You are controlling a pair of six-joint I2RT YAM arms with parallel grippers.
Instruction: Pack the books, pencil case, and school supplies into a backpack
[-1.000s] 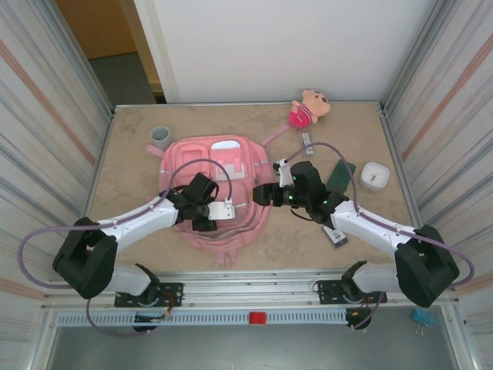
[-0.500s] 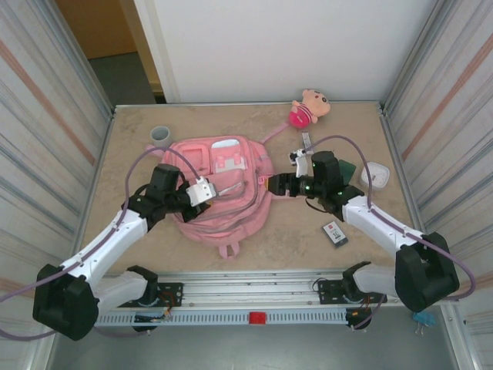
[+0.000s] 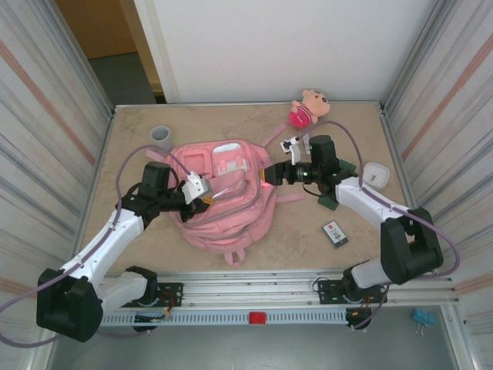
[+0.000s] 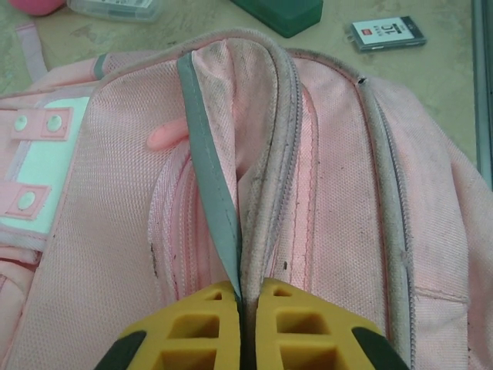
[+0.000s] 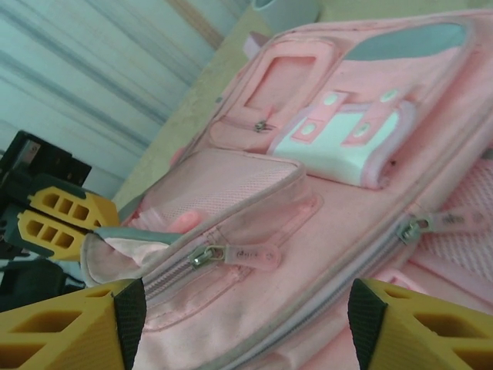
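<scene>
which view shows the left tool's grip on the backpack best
The left wrist view: the left tool is shut on the grey-trimmed edge of the large pink fabric backpack, close up. The right wrist view shows that pinch sideways; the top view shows it small.

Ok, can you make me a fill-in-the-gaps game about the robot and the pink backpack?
The left jaws are ___ on the edge of the backpack.
The right jaws stand ___ near the backpack.
The little cup is coloured ___.
The small black piece lies on the robot's ___ side of the backpack.
Missing words: shut; open; grey; right.
</scene>
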